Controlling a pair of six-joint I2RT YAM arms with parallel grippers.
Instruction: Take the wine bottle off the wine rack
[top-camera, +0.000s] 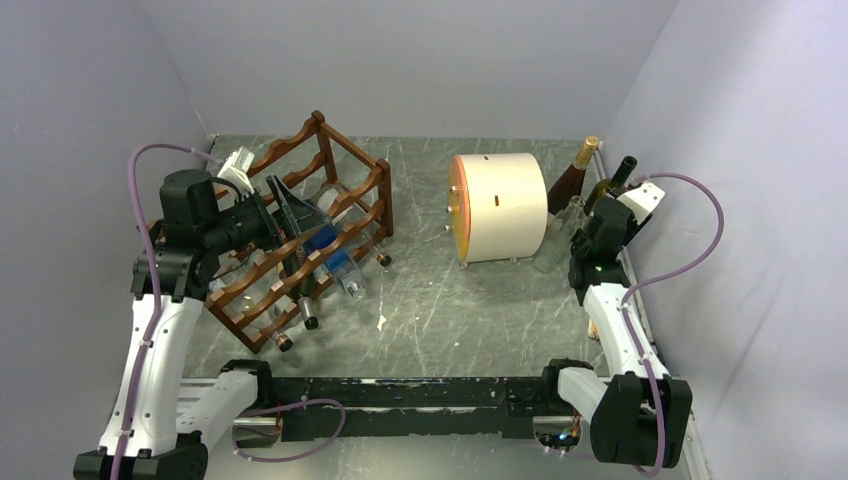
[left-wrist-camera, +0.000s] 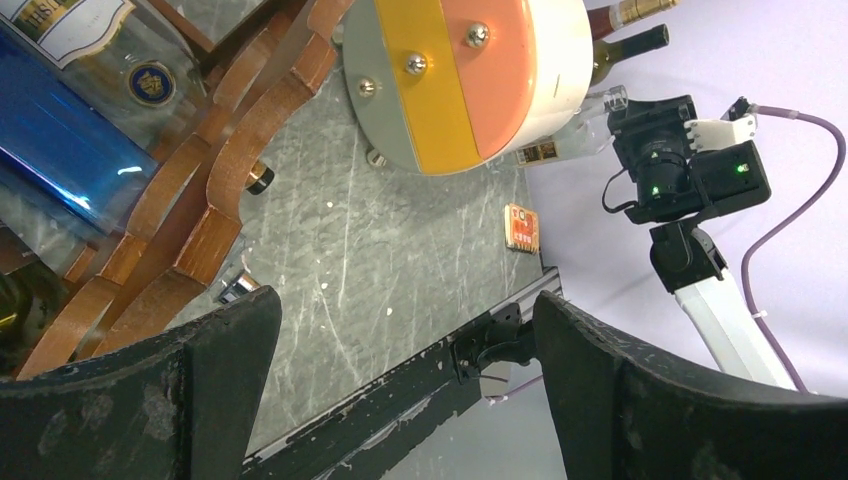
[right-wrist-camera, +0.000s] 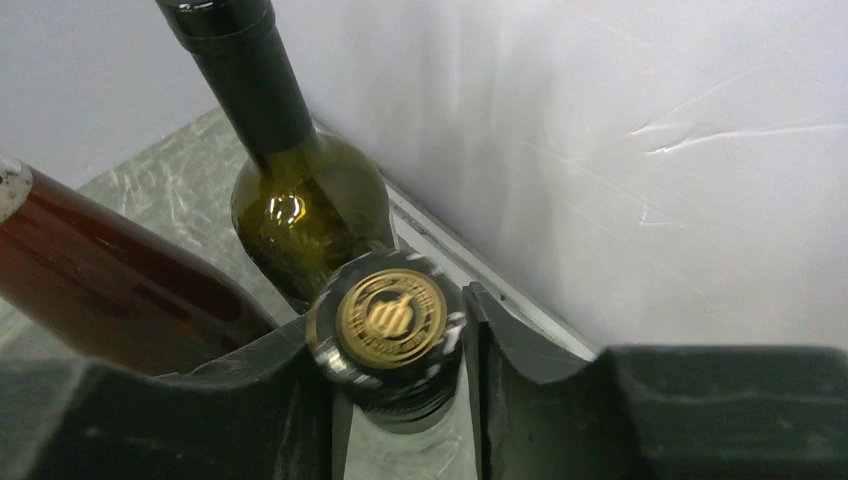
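The reddish-brown wine rack (top-camera: 345, 200) stands askew at the left of the table, with several bottles lying in it, among them a blue-wrapped bottle (top-camera: 328, 245). My left gripper (top-camera: 300, 215) hovers over the rack, open and empty. In the left wrist view (left-wrist-camera: 405, 330) the rack's wavy rails (left-wrist-camera: 230, 150) and the blue bottle (left-wrist-camera: 60, 150) lie to its left. My right gripper (top-camera: 585, 225) is at the far right. In the right wrist view (right-wrist-camera: 392, 325) it is partly open around the neck of an upright clear bottle with a black, gold-crested cap (right-wrist-camera: 392, 315).
A cream drum with an orange face (top-camera: 500, 207) lies mid-table. A reddish bottle with gold foil (top-camera: 570, 180) and a green bottle (top-camera: 610, 180) stand in the back right corner by the wall, close to the clear bottle. Bottle necks (top-camera: 308, 320) stick out of the rack's front.
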